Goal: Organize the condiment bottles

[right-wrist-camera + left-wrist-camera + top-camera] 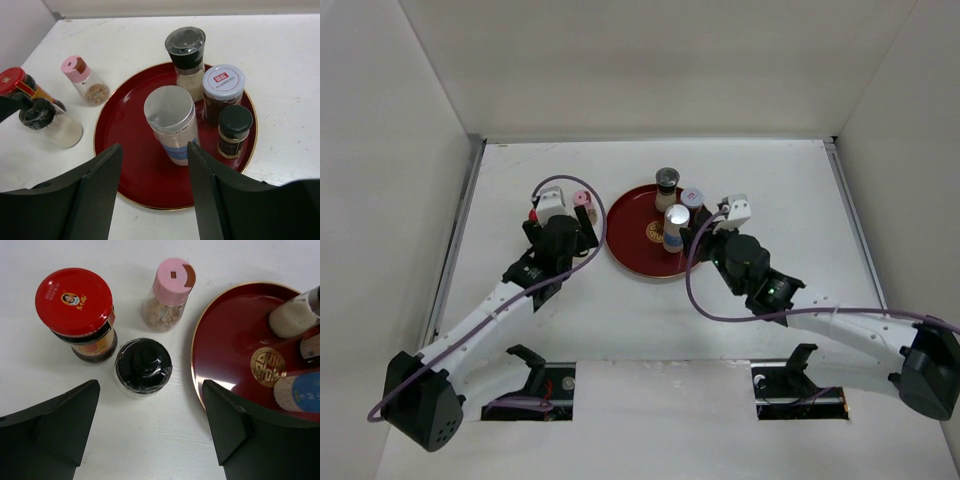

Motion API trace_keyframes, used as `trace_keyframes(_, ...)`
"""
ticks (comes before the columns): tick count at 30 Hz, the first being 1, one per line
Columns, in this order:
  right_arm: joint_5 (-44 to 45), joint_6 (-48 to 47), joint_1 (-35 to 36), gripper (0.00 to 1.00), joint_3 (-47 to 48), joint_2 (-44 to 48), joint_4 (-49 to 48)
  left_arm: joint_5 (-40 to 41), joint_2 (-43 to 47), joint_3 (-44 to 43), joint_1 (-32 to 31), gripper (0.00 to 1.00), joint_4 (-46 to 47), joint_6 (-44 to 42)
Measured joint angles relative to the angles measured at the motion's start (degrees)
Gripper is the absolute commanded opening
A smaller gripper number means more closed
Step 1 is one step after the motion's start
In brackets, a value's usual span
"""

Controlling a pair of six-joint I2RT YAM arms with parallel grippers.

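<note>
**Condiment bottles partly gathered; the next pick looked set up on the left.**
Top view: four stood on the glossy red tray (620,255) and three just left of it. Left wrist: the left gripper (150,386) gaped wide near the shiny black-capped bottle (143,365), probably needing to descend and close. Right wrist: the right gripper (154,147) spread wide near the cylindrical silver-capped bottle (169,109).

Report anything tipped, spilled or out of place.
Nothing tipped or spilled. Only oddity: the red-capped jar, pink-capped shaker and black-capped bottle stand on the table beside the red tray, while four other bottles stand on it.
</note>
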State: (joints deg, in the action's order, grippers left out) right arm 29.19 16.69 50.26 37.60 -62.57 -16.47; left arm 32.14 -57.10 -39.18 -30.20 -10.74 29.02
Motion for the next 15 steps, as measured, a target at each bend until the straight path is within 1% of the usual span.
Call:
trace_keyframes(4, 0.44, 0.09, -0.11, 0.64, -1.49, 1.66, -2.05, -0.90, -2.89, -0.28, 0.20, 0.77, -0.48, -0.04)
trace_keyframes(8, 0.46, 0.17, -0.33, 0.64, -1.51, 1.33, -3.50, -1.38, -6.99, -0.68, 1.07, 0.76, -0.48, -0.09)
trace_keyframes(15, 0.44, 0.17, -0.33, 0.64, -1.51, -1.14, -4.20, -2.05, -10.78, -0.70, 4.00, 0.71, 0.90, -0.44)
